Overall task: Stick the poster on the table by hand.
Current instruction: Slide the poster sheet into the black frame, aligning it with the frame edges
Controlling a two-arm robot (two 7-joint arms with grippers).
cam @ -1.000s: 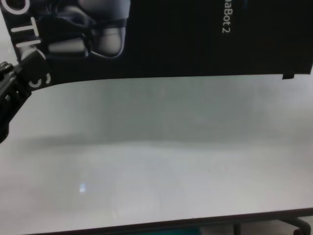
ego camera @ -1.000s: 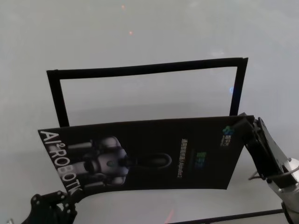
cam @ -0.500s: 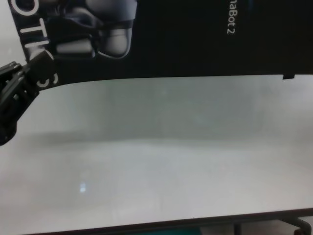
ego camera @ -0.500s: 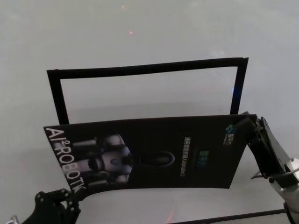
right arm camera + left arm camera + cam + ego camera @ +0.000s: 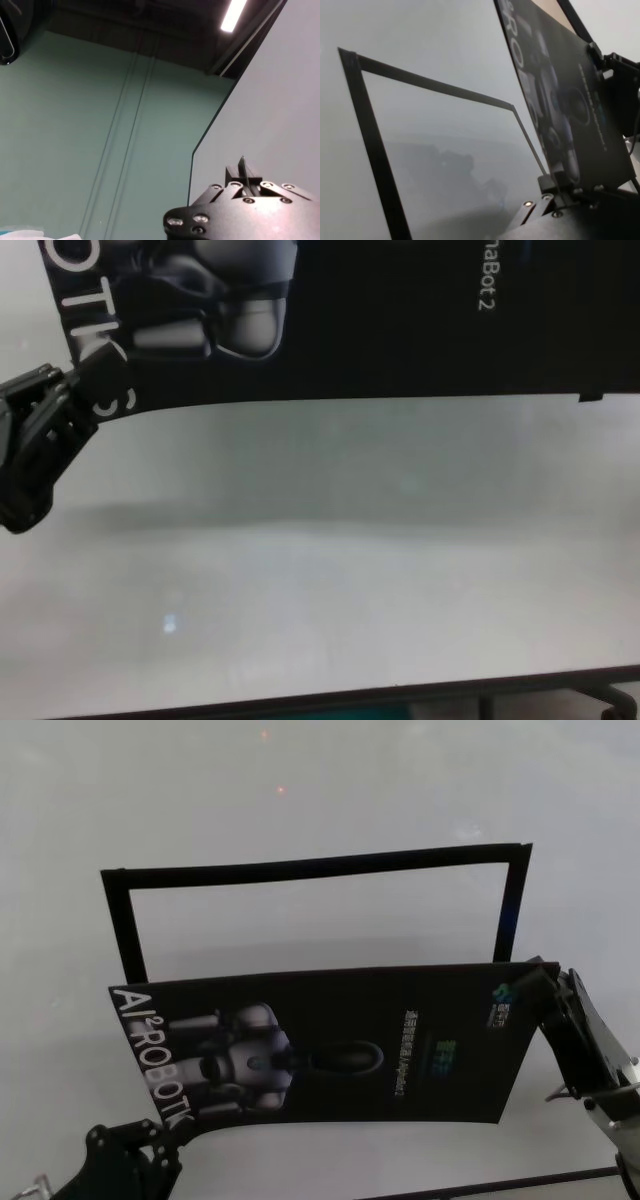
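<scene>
I have the poster (image 5: 330,1045) lifted above the white worktop (image 5: 300,780), near side of the black tape frame (image 5: 310,865). My left gripper (image 5: 75,380) has its jaws clamped on the poster's lower left corner by the "ROBOTICS" lettering; my right gripper (image 5: 535,982) pinches the top right corner. "Bot 2" reads white in the chest view.

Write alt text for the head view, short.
Both grippers hold the black poster above the white table: the left gripper at its near-left corner, the right gripper at its far-right corner. Beyond it, black strips outline a rectangle on the tabletop.
</scene>
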